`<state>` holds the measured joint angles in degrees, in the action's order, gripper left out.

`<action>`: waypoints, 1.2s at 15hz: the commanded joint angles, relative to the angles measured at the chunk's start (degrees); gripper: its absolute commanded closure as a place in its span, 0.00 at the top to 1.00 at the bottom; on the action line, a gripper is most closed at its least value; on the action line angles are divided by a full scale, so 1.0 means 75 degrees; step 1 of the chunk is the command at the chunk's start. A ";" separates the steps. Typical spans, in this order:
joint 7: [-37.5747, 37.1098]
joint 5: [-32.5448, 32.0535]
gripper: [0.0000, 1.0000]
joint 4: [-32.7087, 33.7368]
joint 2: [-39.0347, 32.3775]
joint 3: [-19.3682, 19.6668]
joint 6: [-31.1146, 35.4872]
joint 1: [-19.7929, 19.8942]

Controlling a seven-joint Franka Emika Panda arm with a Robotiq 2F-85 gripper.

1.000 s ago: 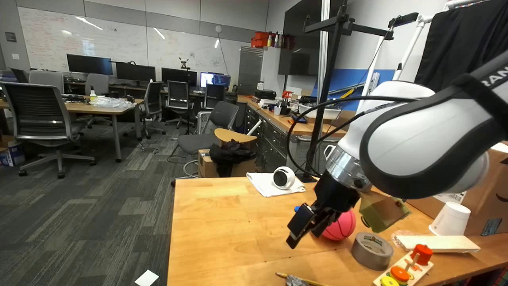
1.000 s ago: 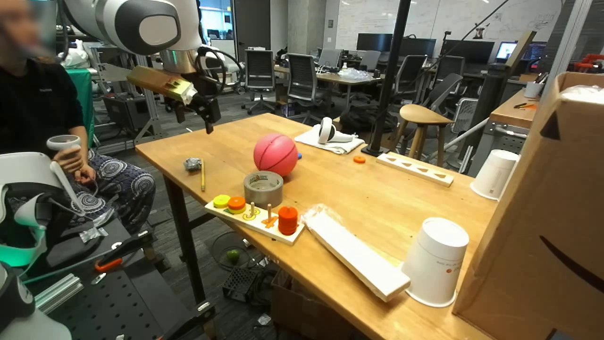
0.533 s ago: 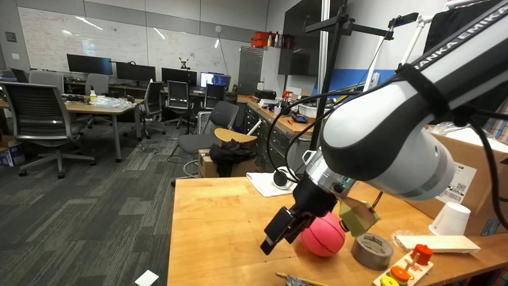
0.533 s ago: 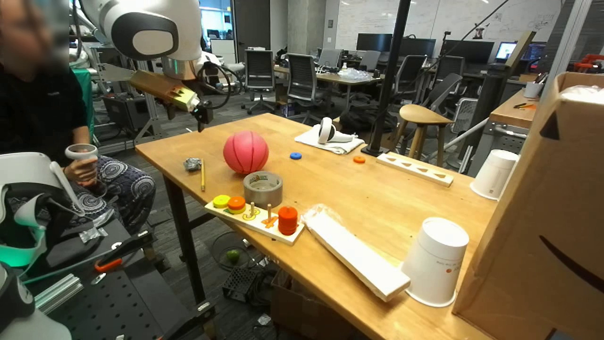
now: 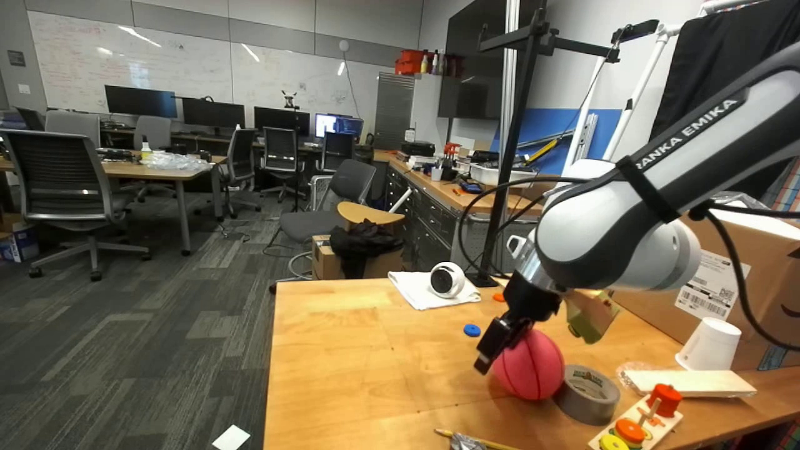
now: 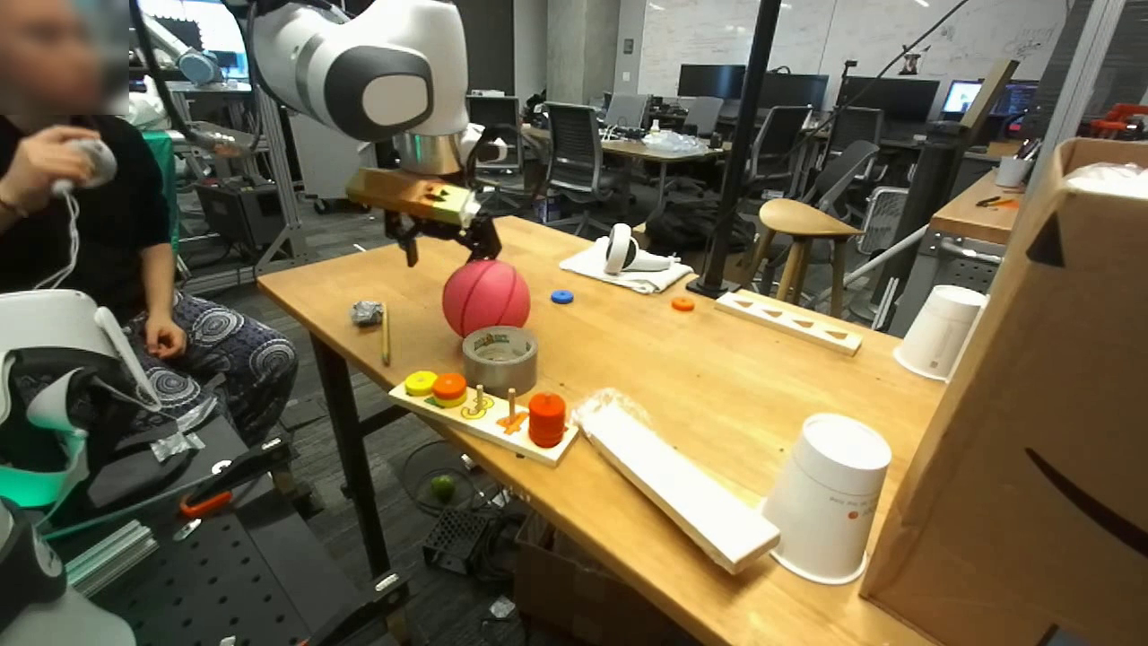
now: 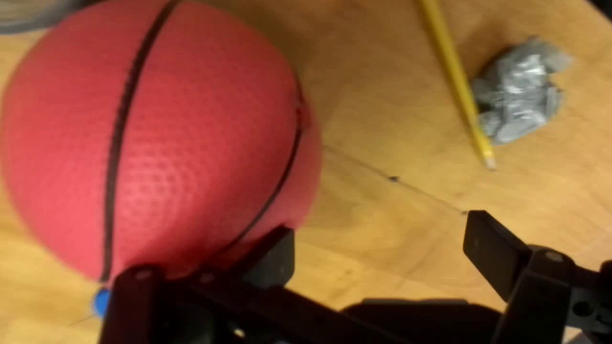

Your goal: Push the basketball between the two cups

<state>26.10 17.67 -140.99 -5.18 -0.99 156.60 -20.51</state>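
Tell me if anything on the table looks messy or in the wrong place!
Yes. A small flat blue disc and a small flat orange disc lie loose, away from the long wooden peg board with two bare pegs, so they may belong there. A crumpled silvery wad beside the thin yellow pencil looks like litter.

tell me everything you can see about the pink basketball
The basketball is pinkish-red and round, apparently well inflated, with black curved seams and a dimpled skin that looks like rubber. It sits on the wooden table, right beside the grey tape roll; whether those two touch is unclear. In the wrist view, the open claw covers part of its lower edge, but contact can't be confirmed.
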 commanded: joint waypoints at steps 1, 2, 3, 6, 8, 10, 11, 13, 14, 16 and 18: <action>-0.0526 -0.2175 1.00 0.0035 0.0920 0.1740 -0.0318 -0.0802; -0.0655 -0.2870 1.00 0.0299 0.1008 0.1856 -0.0413 -0.0638; -0.0849 -0.3559 1.00 0.0568 0.1159 0.0830 -0.0614 0.0575; -0.1776 -0.5490 1.00 0.0904 0.2151 0.0240 -0.1452 0.1122; -0.2294 -0.5751 1.00 0.0771 0.2618 -0.0380 -0.1726 0.1213; -0.2366 -0.4761 1.00 0.0577 0.2764 -0.0756 -0.1842 0.0936; -0.2385 -0.4148 1.00 0.0509 0.2706 -0.0914 -0.1904 0.0743; -0.2297 -0.2858 1.00 0.0434 0.2440 -0.1186 -0.1885 0.0339; -0.2170 -0.2288 1.00 0.0360 0.2281 -0.1276 -0.1715 0.0148; -0.1959 -0.1399 1.00 0.0320 0.1995 -0.1458 -0.1515 -0.0123; -0.1800 -0.0793 1.00 0.0269 0.1669 -0.1599 -0.1243 -0.0255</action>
<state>9.93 5.46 -139.12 10.29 -12.11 144.11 -21.26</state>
